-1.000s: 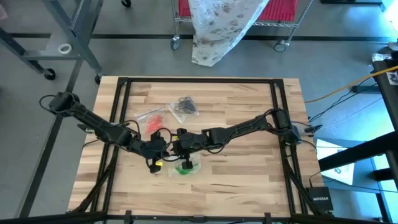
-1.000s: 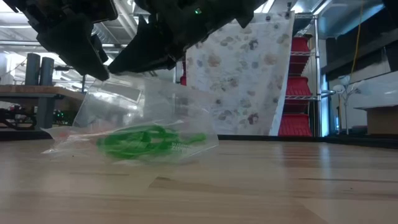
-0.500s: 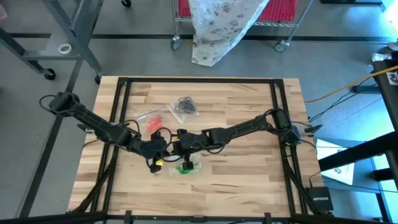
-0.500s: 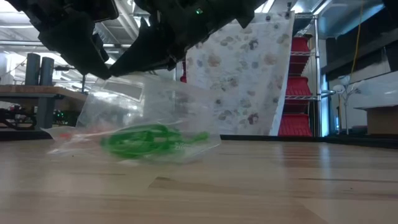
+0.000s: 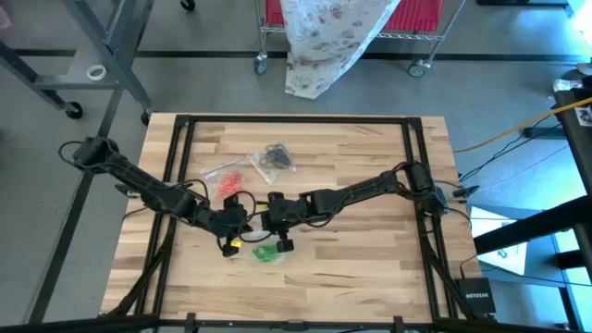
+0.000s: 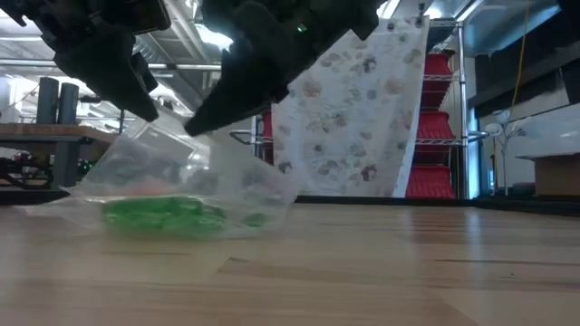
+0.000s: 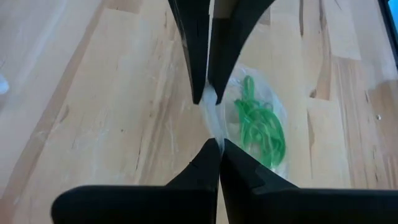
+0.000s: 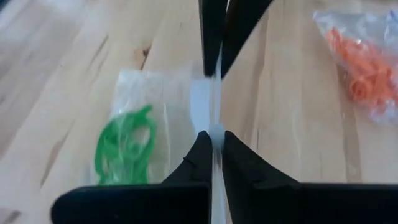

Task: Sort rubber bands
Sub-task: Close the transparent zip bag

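A clear plastic bag (image 6: 195, 181) holds green rubber bands (image 6: 163, 215) near the table's middle, toward the near edge; in the high view the green bands (image 5: 265, 252) lie between both grippers. My left gripper (image 7: 216, 144) is shut on the bag's upper edge from the left. My right gripper (image 8: 213, 135) is shut on it from the right. A bag of orange-red rubber bands (image 5: 227, 176) and a bag of black rubber bands (image 5: 274, 159) lie flat on the table farther back. My left gripper pinches the bag's upper edge (image 7: 214, 127) between its two fingers, slanting down from the table's left. The bag hangs below the fingers with its bottom (image 6: 136, 226) on the table. My right gripper pinches the clear strip at the bag's mouth (image 8: 212, 127) between its two fingers, slanting down from the table's right. The plastic runs down from the fingers to the green bands resting on the table.
The wooden tabletop (image 5: 370, 268) has open room to the right of and in front of the bag. A black frame (image 5: 412, 166) runs along the table's edges. Beyond the far edge stand a cart with red bins (image 5: 370, 14) and a floral cloth (image 5: 324, 46).
My right gripper has tipped more steeply downward over the bag. The bag has changed shape: its upper part is drawn up between both grippers, and the green bands have slid toward the table's left and settled lower on the wood.
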`<move>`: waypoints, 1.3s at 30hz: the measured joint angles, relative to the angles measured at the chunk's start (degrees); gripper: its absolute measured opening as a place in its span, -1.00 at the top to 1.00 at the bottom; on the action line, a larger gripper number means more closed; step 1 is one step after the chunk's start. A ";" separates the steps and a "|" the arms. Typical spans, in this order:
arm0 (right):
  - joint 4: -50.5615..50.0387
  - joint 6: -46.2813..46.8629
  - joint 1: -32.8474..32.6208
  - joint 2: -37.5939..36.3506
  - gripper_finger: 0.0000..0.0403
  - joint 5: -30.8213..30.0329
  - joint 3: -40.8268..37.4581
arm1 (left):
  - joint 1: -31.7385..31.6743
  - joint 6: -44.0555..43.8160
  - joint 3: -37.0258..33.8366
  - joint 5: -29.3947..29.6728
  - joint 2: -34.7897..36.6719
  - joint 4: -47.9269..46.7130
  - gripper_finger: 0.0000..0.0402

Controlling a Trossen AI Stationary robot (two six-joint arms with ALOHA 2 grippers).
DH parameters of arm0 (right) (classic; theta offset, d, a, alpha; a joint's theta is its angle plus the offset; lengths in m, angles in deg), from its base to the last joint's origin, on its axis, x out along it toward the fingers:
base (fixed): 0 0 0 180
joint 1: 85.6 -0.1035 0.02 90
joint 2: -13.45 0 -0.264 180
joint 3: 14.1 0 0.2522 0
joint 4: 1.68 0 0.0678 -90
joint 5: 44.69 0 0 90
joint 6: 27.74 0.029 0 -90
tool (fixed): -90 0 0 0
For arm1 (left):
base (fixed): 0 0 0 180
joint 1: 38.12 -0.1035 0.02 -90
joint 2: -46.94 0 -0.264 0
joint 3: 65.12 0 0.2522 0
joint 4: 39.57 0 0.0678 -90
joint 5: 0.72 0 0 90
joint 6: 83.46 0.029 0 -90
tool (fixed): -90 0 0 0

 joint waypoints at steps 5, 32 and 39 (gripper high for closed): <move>-4.69 0.00 0.00 -0.02 0.93 0.00 -0.02 | 0.02 -0.15 0.00 -0.02 0.00 0.00 1.00; -21.20 -1.45 0.07 -0.07 0.93 0.59 0.55 | -2.36 -2.84 0.00 2.49 -1.15 0.94 0.83; -20.96 -1.44 0.05 -0.07 0.93 0.55 0.55 | -2.12 -2.19 0.00 -1.16 -3.67 5.48 0.43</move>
